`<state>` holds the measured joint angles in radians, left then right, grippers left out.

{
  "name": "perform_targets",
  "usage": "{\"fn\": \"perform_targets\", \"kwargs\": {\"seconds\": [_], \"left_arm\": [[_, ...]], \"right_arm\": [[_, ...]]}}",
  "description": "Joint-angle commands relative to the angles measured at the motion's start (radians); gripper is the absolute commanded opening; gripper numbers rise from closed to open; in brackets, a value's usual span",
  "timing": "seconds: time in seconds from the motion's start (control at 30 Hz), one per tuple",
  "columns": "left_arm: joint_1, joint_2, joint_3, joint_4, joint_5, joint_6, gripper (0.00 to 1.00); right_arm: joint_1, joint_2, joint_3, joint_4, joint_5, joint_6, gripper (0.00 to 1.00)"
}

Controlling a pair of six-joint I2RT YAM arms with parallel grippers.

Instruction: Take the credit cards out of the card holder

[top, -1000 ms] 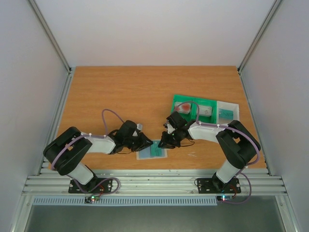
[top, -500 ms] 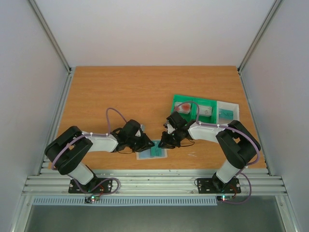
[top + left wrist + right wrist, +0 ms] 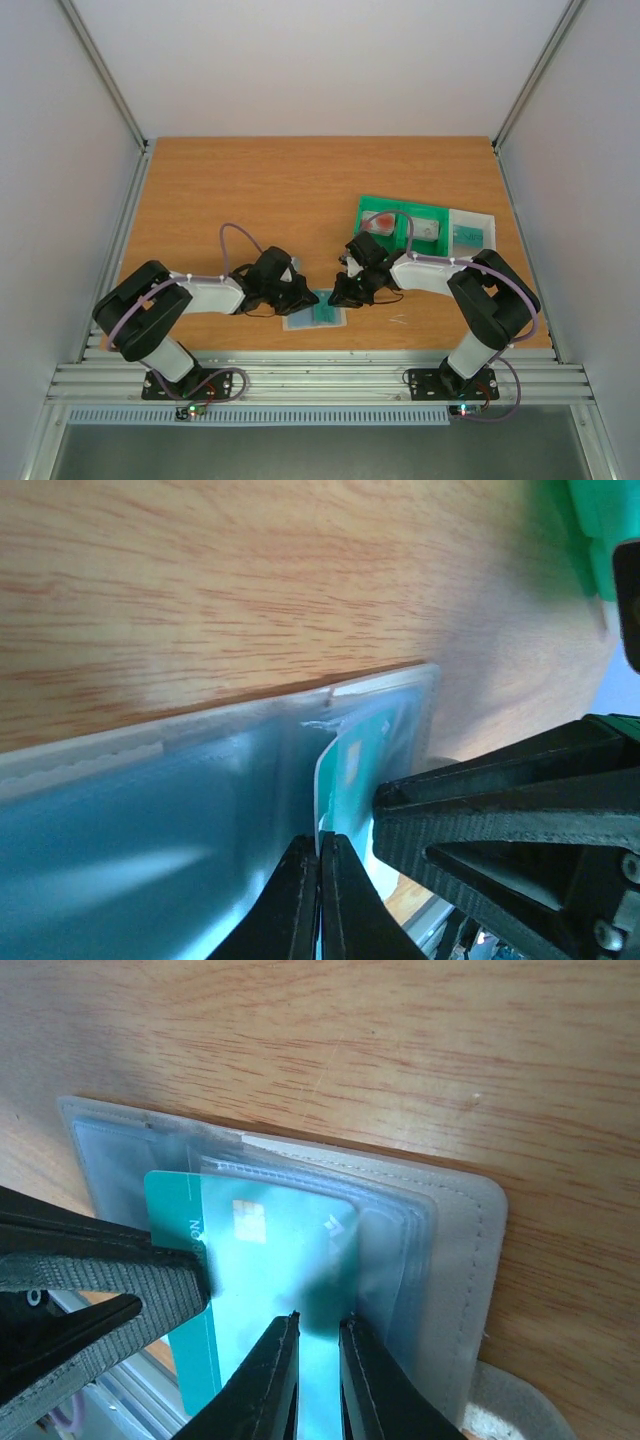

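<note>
The card holder [image 3: 300, 318] lies flat near the table's front edge, a pale translucent sleeve [image 3: 440, 1230]. One teal credit card [image 3: 260, 1245] sticks partway out of its pocket toward the left arm. My left gripper [image 3: 320, 852] is shut on that card's edge [image 3: 350, 770], right over the holder [image 3: 150, 830]. My right gripper [image 3: 318, 1325] has its tips down on the pocket over the card, jaws a narrow gap apart, with both fingers above the sleeve. In the top view the left gripper [image 3: 303, 298] and right gripper [image 3: 338, 296] meet over the holder.
A green compartment tray [image 3: 372, 206] sits behind the right arm with a white-and-red card [image 3: 382, 222] in it. A clear box [image 3: 470, 236] adjoins its right side. The tray's corner [image 3: 590, 520] shows in the left wrist view. The table's front edge and metal rails run just below the holder.
My left gripper slid right to the holder, then closed on the teal card's edge. The right arm and the holder have hardly moved.
</note>
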<state>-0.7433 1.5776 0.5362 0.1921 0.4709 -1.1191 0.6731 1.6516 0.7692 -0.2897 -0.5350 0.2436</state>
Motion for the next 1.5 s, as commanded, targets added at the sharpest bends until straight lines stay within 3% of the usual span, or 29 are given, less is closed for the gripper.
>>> {"fn": "perform_targets", "kwargs": {"seconds": [0.0, 0.63, 0.97, 1.17, 1.33, 1.47], "left_arm": [[-0.009, -0.016, -0.011, 0.023, -0.009, -0.002, 0.01], [0.008, -0.178, -0.104, -0.038, -0.085, 0.005, 0.01], [0.029, -0.390, -0.119, -0.160, -0.183, 0.032, 0.00], [0.030, -0.544, -0.104, -0.259, -0.241, 0.045, 0.00], [0.030, -0.657, -0.095, -0.257, -0.242, 0.016, 0.00], [0.030, -0.745, -0.100, -0.246, -0.253, -0.014, 0.01]], "right_arm": [[0.006, 0.025, -0.046, -0.028, 0.076, 0.006, 0.15], [0.005, 0.005, -0.050, -0.043, 0.107, 0.017, 0.15], [0.004, -0.107, -0.030, -0.011, 0.018, 0.023, 0.19], [0.005, -0.237, -0.045, 0.082, -0.063, 0.094, 0.28], [0.004, -0.321, -0.117, 0.349, -0.166, 0.258, 0.39], [0.004, -0.373, -0.134, 0.415, -0.198, 0.301, 0.40]]}}
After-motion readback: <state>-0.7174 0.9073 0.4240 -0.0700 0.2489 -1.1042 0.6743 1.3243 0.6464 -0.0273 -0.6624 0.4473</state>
